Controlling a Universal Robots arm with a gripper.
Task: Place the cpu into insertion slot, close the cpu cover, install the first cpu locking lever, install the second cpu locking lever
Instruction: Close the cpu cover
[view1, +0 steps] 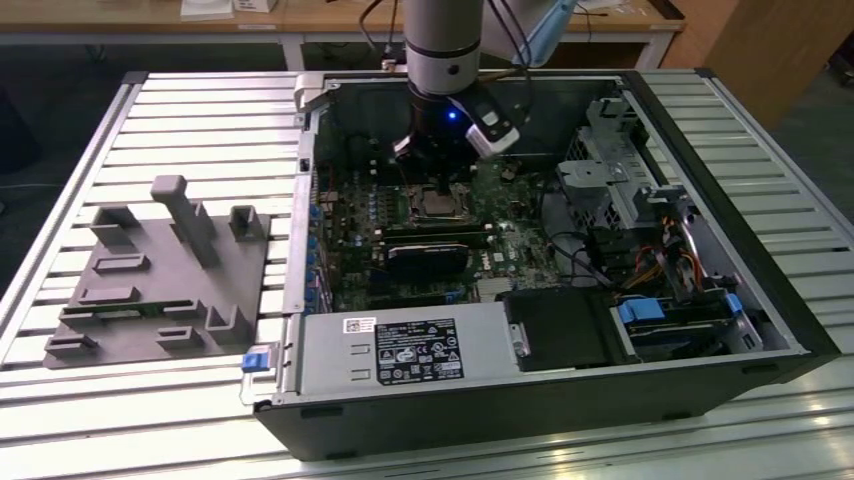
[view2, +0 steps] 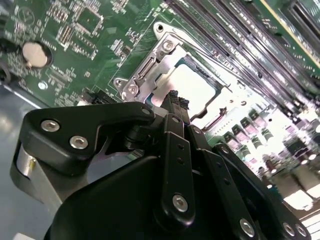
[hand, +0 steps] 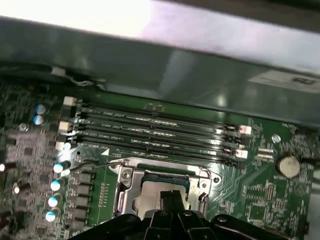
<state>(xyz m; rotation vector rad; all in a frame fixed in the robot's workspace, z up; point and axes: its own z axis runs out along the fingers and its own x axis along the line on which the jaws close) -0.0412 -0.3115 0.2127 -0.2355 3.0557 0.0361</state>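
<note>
Gripper (view2: 178, 100): the fingers were drawn together at the tips, with nothing seen between them. In both wrist views the tips hung directly over the cpu (view2: 195, 85), close above its silvery top. Contact could not be confirmed.

The cpu lay flat, already seated in the insertion slot (view1: 411, 203). The cpu cover (view2: 150, 67) lay down around it, and the chip showed through the window.

Reading the exterior view as a clock face, the cpu sat at six o'clock from the fingertips, just beside them.

In the first wrist view a thin wire lever (hand: 95, 164) ran beside the cover's far edge, between the cover and the memory slots (hand: 155, 131). Its long axis ran parallel to those slots. Whether it was hooked down could not be told.

In the exterior view the memory slots lay at six o'clock from the insertion slot and ran nine to three. Farthest out along the same six o'clock line stood the power supply box (view1: 400, 350).

Judgement: placement and cover were done, and the work stood at the levers.
</note>
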